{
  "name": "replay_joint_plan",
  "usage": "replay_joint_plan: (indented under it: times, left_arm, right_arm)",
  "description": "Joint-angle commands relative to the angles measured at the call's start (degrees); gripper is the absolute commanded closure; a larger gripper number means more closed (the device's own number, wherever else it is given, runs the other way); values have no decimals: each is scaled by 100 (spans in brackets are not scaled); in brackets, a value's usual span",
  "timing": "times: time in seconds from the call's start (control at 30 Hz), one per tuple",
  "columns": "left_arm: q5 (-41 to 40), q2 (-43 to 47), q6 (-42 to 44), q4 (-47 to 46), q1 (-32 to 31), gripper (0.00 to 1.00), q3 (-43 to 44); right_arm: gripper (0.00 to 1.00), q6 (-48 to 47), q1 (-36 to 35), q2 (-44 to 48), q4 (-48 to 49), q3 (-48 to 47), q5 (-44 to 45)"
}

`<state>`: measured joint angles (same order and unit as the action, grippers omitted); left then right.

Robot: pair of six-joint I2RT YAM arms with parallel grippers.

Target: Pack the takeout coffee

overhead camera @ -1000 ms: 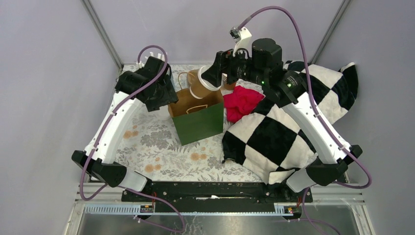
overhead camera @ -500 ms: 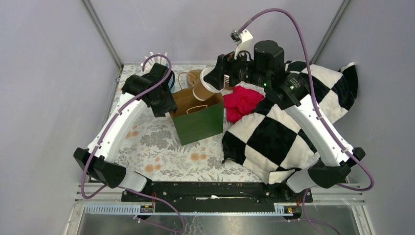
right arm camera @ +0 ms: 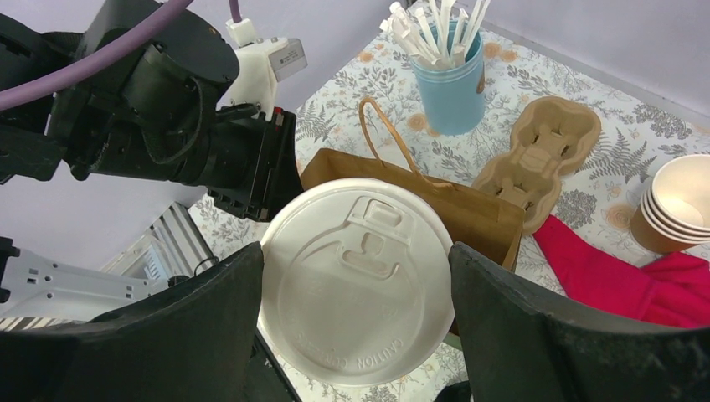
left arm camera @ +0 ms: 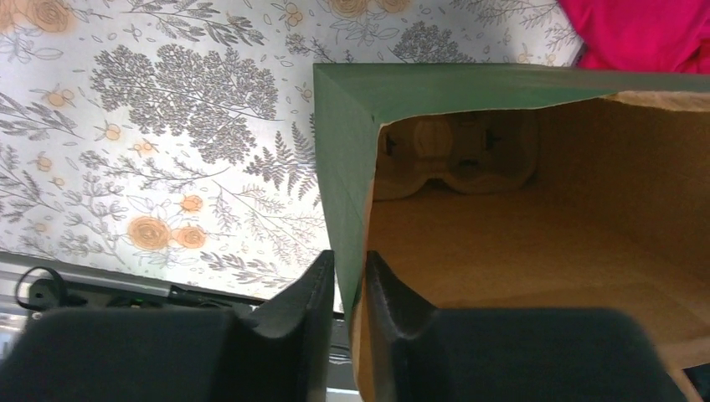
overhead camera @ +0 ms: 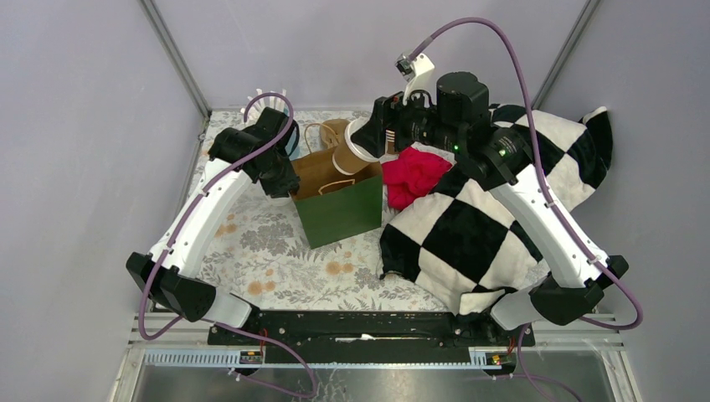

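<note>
Floral-print white tablecloth [overhead camera: 251,243] covers the table; lilac-grey walls [overhead camera: 84,126] close it in. Black-and-white checkered blanket [overhead camera: 469,226] heaped at R, red cloth [overhead camera: 414,172] beside it. L gripper [left arm camera: 350,285] pinched on rim of green paper bag [overhead camera: 339,209]. R gripper [right arm camera: 356,280] clamped on small brown kraft paper cup w/ round white plastic lid [overhead camera: 345,151], tilted over bag's open top.

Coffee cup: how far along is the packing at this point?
Done: the lidded cup is off the table, clamped in the right end effector. In hand: it hangs above the far rim of the open bag, while the left end effector pinches the bag's edge. Left: lower it in and let go.
</note>
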<state>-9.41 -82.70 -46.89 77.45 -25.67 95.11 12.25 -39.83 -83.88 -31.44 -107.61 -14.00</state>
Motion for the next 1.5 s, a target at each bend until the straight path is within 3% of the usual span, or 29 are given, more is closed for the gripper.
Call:
replay_joint_plan:
  times: [0.0,0.13,0.33,0.5,0.73,0.97,1.13,1.3,1.47]
  left_arm:
    - [60,6,-11,-284,-38,82,-34]
    - [-86,150,160,-621,-72,99,-222]
    - [-356,763,933,-1454,-359,100,-875]
    - [-542,1780,1497,-2560,-799,100,-2144]
    - [-831,2859,2227,-3904,-913,100,-3260]
    - [-1146,2862,2825,-4452,-922,100,-3308]
    - [-899,3150,2524,-4846,-922,100,-4040]
    - [-974,3595,2225,-4920,-922,100,-4529]
    - [-956,3998,2052,-4822,-922,100,-4917]
  right_arm:
    - [30,-189,20,237,138,116,-3]
    - [28,-602,19,355,212,316,-248]
    - [32,-1893,20,658,505,990,-994]
    - [32,-2905,19,1304,1335,2077,-1821]
    - [32,-3378,-2,1541,1490,2432,-2549]
    - [34,-3331,-217,1200,919,1668,-2466]
    - [34,-3632,-615,1068,479,1547,-2200]
    - [35,-4462,-1592,756,-378,1192,-1157]
    - [35,-4501,-1908,578,-433,1076,-826]
